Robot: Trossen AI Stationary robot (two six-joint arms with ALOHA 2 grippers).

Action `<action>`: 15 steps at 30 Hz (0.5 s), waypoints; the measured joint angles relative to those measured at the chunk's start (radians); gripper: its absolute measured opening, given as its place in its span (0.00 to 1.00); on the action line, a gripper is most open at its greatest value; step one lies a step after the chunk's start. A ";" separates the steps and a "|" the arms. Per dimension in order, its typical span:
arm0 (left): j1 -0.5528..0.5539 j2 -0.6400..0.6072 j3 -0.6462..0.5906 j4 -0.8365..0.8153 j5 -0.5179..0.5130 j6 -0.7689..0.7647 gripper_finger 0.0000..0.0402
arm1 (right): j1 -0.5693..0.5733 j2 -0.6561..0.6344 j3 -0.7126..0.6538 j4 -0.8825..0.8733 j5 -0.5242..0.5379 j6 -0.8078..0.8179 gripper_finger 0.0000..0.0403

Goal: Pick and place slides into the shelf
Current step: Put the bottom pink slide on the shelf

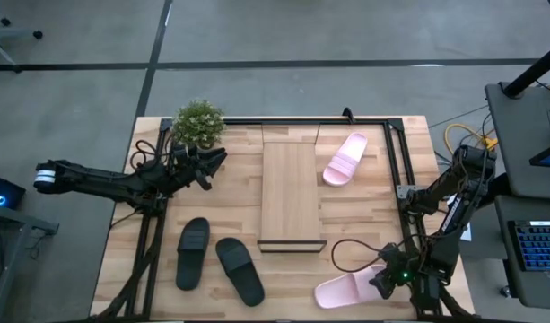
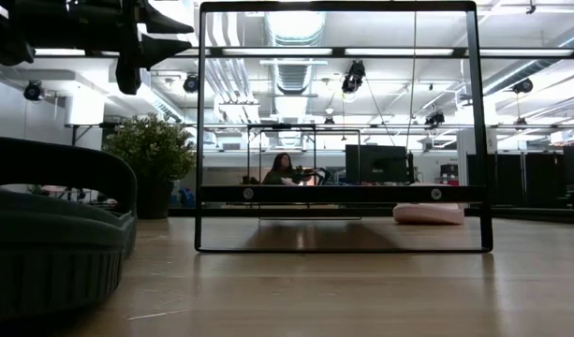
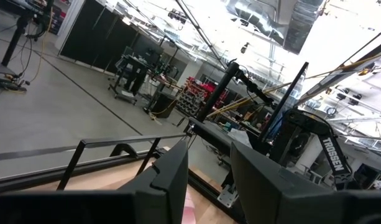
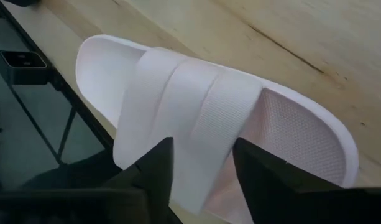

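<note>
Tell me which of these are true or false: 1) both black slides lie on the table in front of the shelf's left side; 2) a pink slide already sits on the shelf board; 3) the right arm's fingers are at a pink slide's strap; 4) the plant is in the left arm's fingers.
1) True: the two black slides lie side by side on the table.
2) False: the shelf board is bare; one pink slide lies beside it on the table.
3) True: the right gripper straddles the strap of the other pink slide at the table's near edge.
4) False: the left gripper hovers beside the plant, holding nothing.
</note>
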State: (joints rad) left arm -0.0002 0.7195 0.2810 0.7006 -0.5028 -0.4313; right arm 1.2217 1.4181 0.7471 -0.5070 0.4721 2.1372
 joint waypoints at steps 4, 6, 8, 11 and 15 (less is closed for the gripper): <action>0.000 0.000 0.000 0.000 0.000 0.000 0.27 | 0.000 0.000 0.000 0.002 0.000 -0.017 0.27; 0.000 0.000 0.000 0.000 0.000 0.000 0.27 | 0.000 0.000 0.000 0.003 0.000 -0.018 0.21; 0.000 0.000 0.000 0.000 0.000 0.000 0.27 | 0.000 0.004 0.000 0.007 0.000 -0.020 0.15; 0.000 0.000 0.000 0.001 0.000 0.000 0.27 | 0.000 0.010 0.001 0.018 0.000 -0.028 0.05; 0.000 0.000 0.000 0.001 0.000 0.000 0.27 | 0.000 0.019 0.001 0.019 -0.003 -0.029 0.02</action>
State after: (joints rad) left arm -0.0002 0.7197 0.2810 0.7017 -0.5028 -0.4313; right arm 1.2213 1.4372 0.7479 -0.4884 0.4692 2.1082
